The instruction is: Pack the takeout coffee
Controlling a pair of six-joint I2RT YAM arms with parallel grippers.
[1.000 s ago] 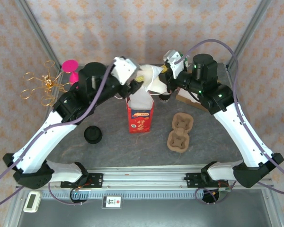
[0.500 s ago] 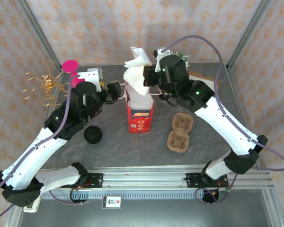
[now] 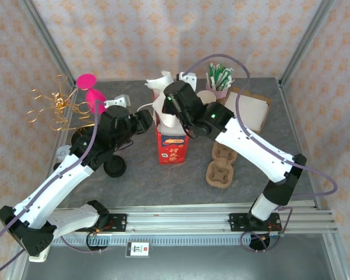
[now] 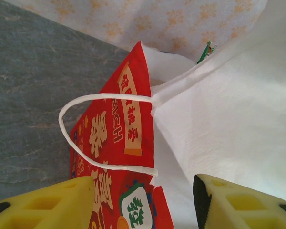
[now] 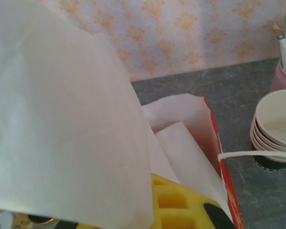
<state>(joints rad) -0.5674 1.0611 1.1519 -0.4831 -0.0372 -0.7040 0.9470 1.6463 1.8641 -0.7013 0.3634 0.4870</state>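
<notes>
Holding my left gripper (image 4: 143, 191) wide, I have the red paper bag (image 4: 112, 143) just ahead between its yellow fingers, with the white loop handle (image 4: 105, 96) on the face toward me. My right gripper (image 3: 166, 109) sits at the bag's mouth under a white paper sheet (image 5: 62, 119). The sheet hides its jaws, so I cannot tell whether it grips. The bag stands upright near the middle of the table (image 3: 140, 186), with the cup carrier (image 3: 221, 163) near its right side. I judge bag and sheet light, thin, and easily creased or tipped. I would take the folded rim or the handle, not the sheet.
</notes>
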